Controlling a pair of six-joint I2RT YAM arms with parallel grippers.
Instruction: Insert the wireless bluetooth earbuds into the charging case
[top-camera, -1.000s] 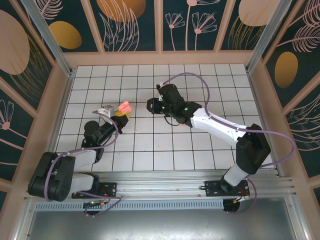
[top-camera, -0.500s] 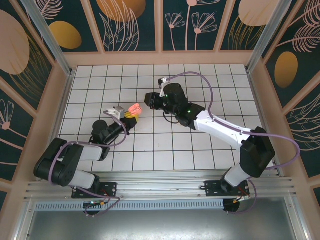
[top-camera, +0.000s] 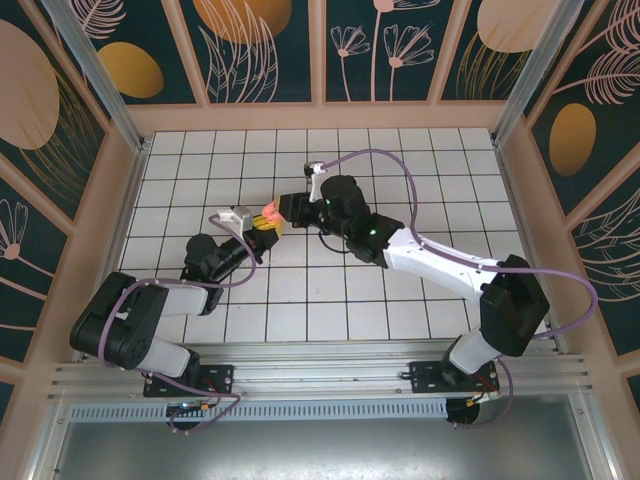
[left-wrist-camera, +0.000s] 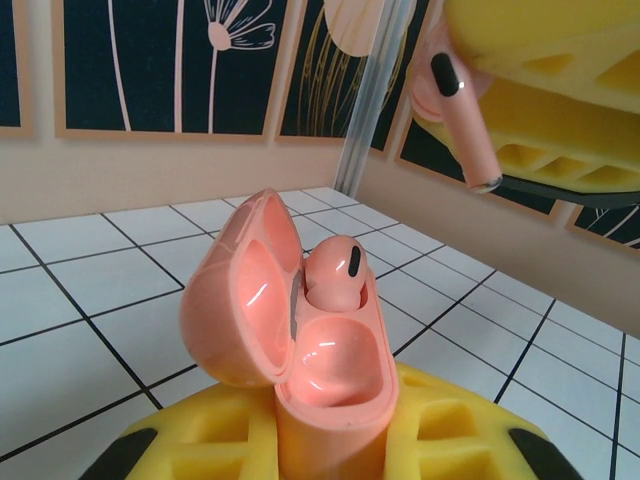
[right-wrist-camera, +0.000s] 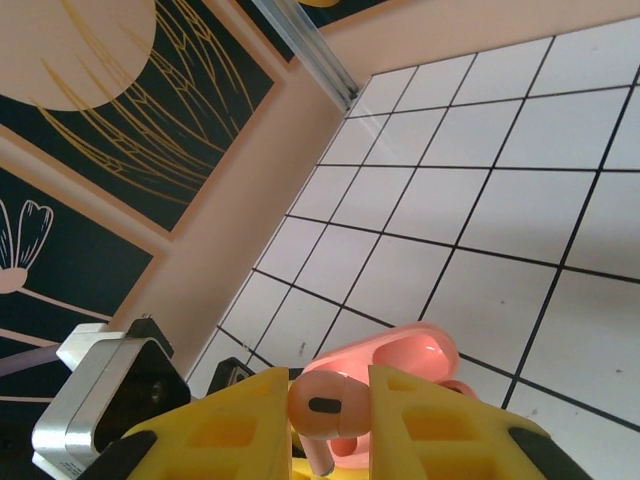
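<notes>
Holding the second earbud (left-wrist-camera: 462, 120) above and to one side of the open charging case (left-wrist-camera: 325, 425), both lifted over the left-centre of the tiled surface (top-camera: 400, 160).

Item 1. Clamped by its lower body in the left pincer (top-camera: 262, 225): pink charging case, upright, lid (left-wrist-camera: 235, 300) swung open to one side. Lodged in the farther well, as seen from the left wrist: seated earbud (left-wrist-camera: 335, 275), pink, head up. Lying bare in front of it: empty socket (left-wrist-camera: 335, 360), glossy.

Item 2. Pinched at the head between the yellow fingers (right-wrist-camera: 240, 420) of the right pincer (right-wrist-camera: 325, 425): pink bud, stem hanging free, silver tip lowest. Apart from the case, and apparently not yet lined up over the empty well.

Handling notes, by judgement:
- Keep the case upright and motionless in the left grip.
- Bring the stem tip squarely over the bare well, never the occupied one.
- Match the stem's slant to the bore before descending; from the left wrist, tilted somewhat against the case axis.
- Lower slowly, clear of the open lid and the seated twin.
- Release only with the head level beside its twin.
- Avoid squeezing harder: smooth shell, likely to twist or slip between the pads.
</notes>
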